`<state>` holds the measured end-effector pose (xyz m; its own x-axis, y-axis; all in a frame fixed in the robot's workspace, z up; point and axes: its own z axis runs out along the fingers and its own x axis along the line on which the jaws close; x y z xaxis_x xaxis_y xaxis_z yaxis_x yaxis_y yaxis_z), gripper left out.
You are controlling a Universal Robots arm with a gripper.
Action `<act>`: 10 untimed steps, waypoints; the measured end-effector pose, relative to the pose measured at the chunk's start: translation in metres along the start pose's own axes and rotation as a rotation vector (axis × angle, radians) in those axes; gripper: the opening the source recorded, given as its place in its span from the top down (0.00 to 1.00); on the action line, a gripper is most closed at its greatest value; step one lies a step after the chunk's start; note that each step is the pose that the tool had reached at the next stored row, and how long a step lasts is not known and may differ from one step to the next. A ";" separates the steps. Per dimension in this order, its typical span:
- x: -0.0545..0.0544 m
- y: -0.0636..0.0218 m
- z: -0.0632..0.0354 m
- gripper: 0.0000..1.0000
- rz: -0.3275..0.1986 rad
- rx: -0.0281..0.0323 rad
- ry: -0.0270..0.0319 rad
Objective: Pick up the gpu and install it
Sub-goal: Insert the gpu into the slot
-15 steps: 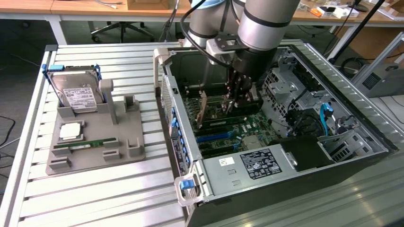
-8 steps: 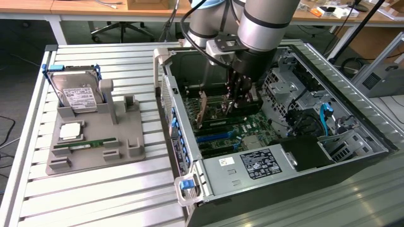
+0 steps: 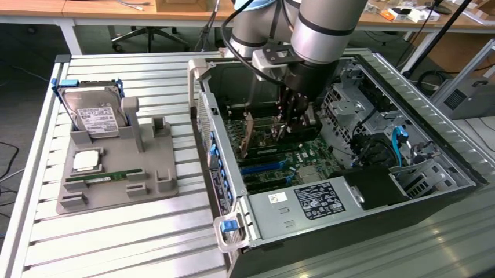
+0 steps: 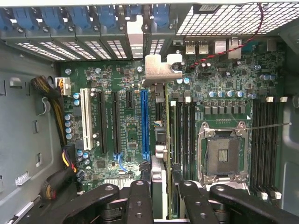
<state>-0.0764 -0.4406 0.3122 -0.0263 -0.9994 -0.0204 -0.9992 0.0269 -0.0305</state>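
Black fingers (image 4: 140, 200) of our claw (image 4: 161, 205) fill the near edge of the wrist view, closed in on the gpu (image 4: 159, 135), which we see edge-on as a thin card running away from us toward the back wall of the computer case (image 3: 363, 231). Its silver bracket (image 4: 161, 67) sits at the far end, short of the row of blue slot clips (image 4: 88, 16). We hold the card upright over the green motherboard (image 4: 224, 93), just beside the long blue slot (image 4: 144, 121); we cannot tell whether its lower edge has entered a slot or only stands above it. On the other side of the card lie the black memory slots (image 4: 184, 135), and past them the empty processor socket (image 4: 222, 154) with its metal frame.

In the exterior view our arm (image 3: 325, 29) reaches down into the open case, and the claw (image 3: 293, 124) is deep inside, with the card (image 3: 267, 136) below it among the slots. A grey power supply (image 3: 309, 202) with a white label fills the near corner of the case.

Toward the exterior view's left, well apart from the case, a grey holder tray (image 3: 116, 185) rests on the slatted table (image 3: 108, 243). It carries a hard drive (image 3: 94, 113) leaning upright, a square chip (image 3: 87, 161) and a slim green memory stick (image 3: 104, 175) lying flat.
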 end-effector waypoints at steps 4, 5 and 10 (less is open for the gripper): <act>0.000 0.0000 0.0009 0.73 0.000 0.0000 0.0001; 0.000 0.0000 0.0011 0.73 0.000 0.0000 0.0001; 0.000 0.0001 0.0020 0.73 0.000 0.0000 0.0000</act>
<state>-0.0764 -0.4407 0.3101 -0.0263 -0.9994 -0.0203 -0.9992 0.0269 -0.0304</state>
